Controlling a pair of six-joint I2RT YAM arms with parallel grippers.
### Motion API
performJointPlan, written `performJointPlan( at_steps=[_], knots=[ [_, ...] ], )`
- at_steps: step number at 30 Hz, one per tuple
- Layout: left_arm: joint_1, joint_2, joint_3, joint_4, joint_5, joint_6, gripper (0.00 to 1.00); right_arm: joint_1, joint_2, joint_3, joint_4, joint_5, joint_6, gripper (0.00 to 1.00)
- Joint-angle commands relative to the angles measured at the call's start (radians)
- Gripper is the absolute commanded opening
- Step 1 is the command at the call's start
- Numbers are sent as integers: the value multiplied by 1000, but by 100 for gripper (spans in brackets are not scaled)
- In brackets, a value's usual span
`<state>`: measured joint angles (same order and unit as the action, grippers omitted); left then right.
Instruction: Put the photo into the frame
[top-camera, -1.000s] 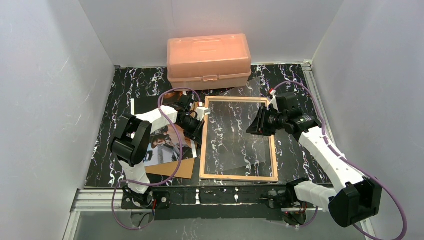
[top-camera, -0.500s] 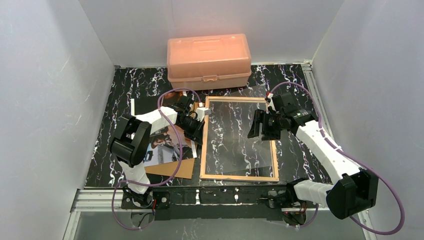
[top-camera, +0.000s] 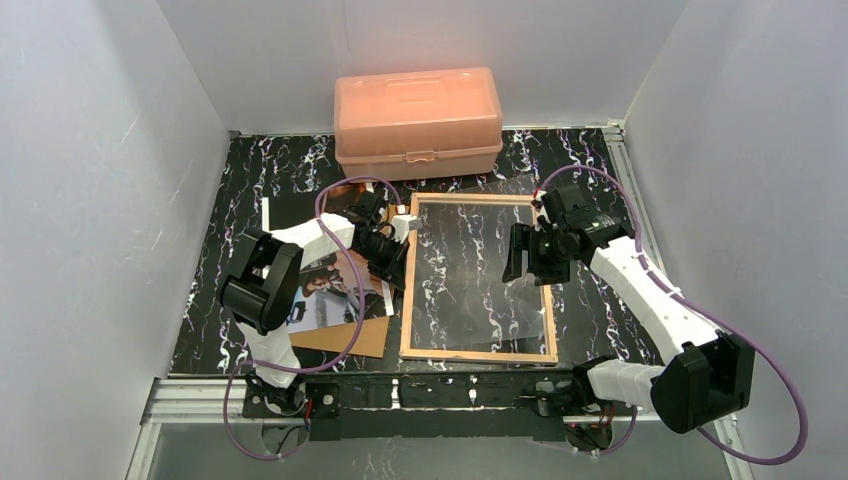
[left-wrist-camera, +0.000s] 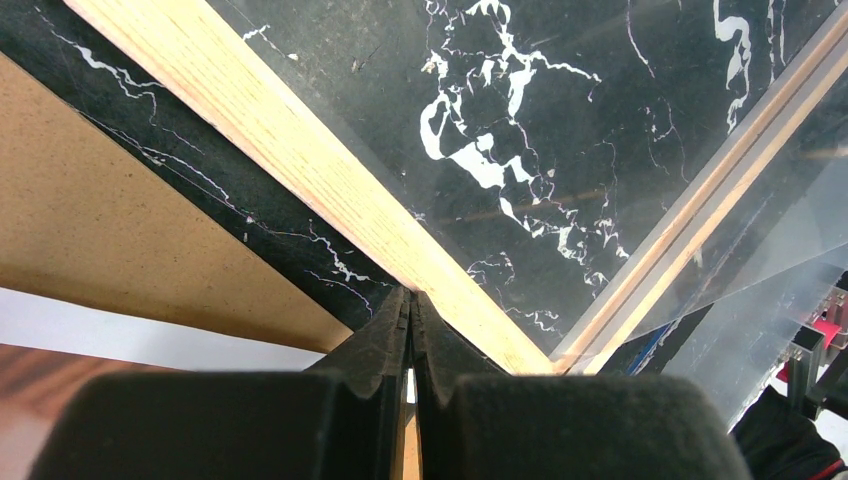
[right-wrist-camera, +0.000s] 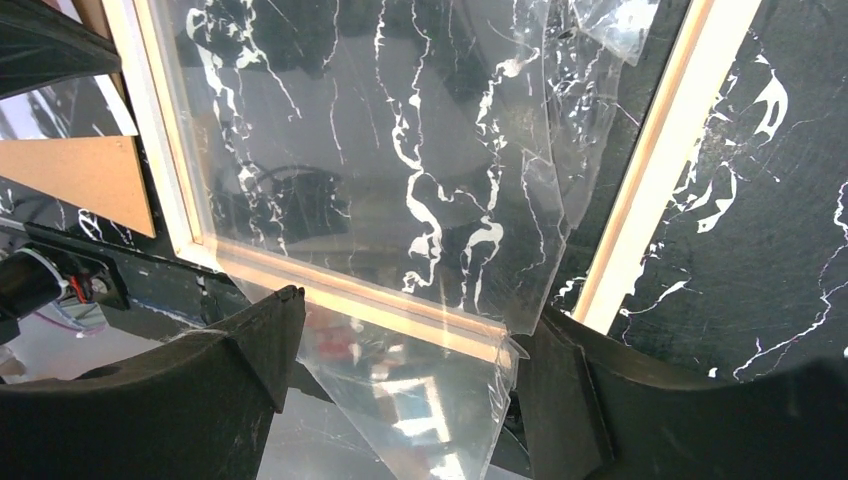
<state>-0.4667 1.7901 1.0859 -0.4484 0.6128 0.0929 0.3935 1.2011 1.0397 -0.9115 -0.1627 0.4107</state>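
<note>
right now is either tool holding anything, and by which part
Nothing is gripped. The left tool is shut empty, tips at the frame's rail; the right tool is open around the clear sheet's corner.

Frame (top-camera: 478, 355) light tan wood; table (top-camera: 250, 180) black, white-veined (marble look); box (top-camera: 418, 110) orange; board (top-camera: 345, 338) brown.

Your left gripper (left-wrist-camera: 411, 300) has its fingers pressed together, tips at the frame's (left-wrist-camera: 300, 160) tan rail; the brown backing board (left-wrist-camera: 110, 225) lies left, a clear sheet (left-wrist-camera: 780, 270) right
</note>
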Motion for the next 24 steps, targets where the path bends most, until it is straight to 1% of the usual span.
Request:
performJointPlan(
  at_steps=[1, 15, 24],
  knots=[
    [0, -45, -10, -5, 28, 1, 0, 4, 16, 14, 1, 27, -26, 82],
    [2, -48, -3, -19, 22, 7, 0, 4, 80, -58, 94, 70, -48, 85],
    [2, -47, 6, -23, 26, 4, 0, 4, 133, -100, 138, 107, -62, 91]
  ],
)
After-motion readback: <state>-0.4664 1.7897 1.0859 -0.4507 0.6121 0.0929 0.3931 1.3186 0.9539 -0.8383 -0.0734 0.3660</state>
